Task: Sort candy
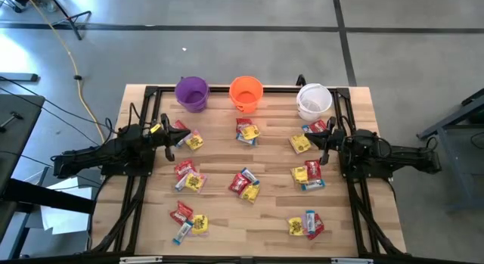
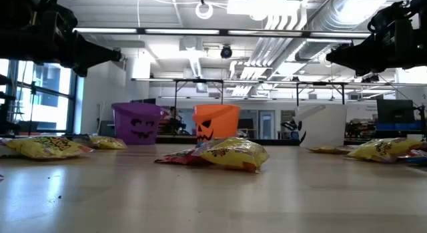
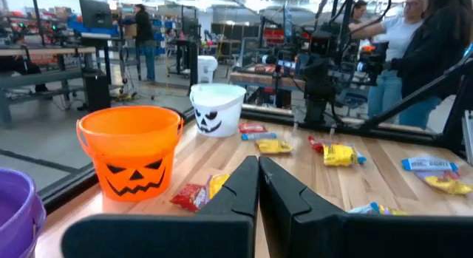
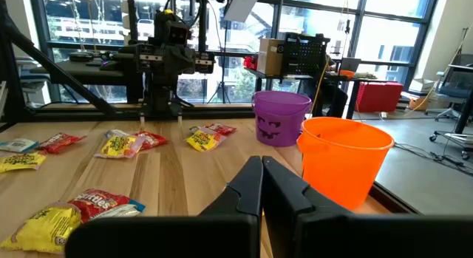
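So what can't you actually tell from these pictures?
- Wrapper print on the candy: too small or blurred on some pieces.
- Exact candy count: pieces overlap in their piles.
- Left claw and right claw: low view cuts the arms at the top edge.
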Controlling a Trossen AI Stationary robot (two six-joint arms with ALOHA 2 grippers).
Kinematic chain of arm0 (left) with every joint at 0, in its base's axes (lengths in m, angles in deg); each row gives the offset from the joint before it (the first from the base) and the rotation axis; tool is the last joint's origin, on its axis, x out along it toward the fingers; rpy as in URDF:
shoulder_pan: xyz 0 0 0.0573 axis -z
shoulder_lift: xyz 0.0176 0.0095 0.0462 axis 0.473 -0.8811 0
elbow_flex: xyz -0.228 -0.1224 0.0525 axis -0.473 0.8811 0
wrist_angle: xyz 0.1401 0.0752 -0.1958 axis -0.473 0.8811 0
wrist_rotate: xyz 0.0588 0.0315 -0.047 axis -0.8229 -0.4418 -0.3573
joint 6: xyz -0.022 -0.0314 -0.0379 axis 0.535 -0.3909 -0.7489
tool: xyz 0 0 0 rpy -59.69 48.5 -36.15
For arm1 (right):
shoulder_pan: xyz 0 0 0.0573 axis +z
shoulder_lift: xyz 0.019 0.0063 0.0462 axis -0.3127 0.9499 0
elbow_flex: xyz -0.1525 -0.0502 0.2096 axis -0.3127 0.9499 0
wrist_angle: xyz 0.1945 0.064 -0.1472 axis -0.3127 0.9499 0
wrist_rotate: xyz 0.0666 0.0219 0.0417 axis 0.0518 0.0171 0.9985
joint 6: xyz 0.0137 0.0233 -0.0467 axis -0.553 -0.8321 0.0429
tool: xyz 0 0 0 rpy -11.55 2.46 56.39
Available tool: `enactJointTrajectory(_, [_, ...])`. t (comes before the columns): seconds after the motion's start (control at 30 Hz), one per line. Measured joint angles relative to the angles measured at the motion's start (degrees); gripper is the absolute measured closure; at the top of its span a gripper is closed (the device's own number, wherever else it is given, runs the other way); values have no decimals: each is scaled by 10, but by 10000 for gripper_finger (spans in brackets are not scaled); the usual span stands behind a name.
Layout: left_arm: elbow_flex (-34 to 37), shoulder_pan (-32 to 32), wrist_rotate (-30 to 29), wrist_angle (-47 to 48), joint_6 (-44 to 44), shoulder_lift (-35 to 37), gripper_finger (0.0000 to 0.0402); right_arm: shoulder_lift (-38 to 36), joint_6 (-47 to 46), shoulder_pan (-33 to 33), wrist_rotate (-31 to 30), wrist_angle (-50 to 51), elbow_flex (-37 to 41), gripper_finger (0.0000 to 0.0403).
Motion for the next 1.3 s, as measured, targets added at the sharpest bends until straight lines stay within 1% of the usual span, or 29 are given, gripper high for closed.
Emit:
enactJointTrajectory(0.1, [0,0,0,-36,18,0,402,0,0,0,0,0,0,403])
enactJointTrajectory(0.27, [-1,0,0,-80,16,0,401,0,0,0,0,0,0,403])
enactJointTrajectory(0.43, [-1,0,-3,-92,-11,-3,401,0,0,0,0,0,0,403])
enactJointTrajectory(0.57, [-1,1,12,-89,-17,-28,401,0,0,0,0,0,0,403])
enactJointTrajectory(0.63, [-1,1,11,-91,-22,-55,402,0,0,0,0,0,0,403])
enactJointTrajectory(0.8, [-1,1,-39,-113,-12,-142,401,0,0,0,0,0,0,403])
enactJointTrajectory(0.9, [-9,1,-57,-121,-12,-197,401,0,0,0,0,0,0,403])
enactJointTrajectory(1.1, [-42,1,-59,-125,-22,-296,401,0,0,0,0,0,0,403])
enactJointTrajectory(1.3, [-76,16,-59,-124,-46,-371,401,0,0,0,0,0,0,403])
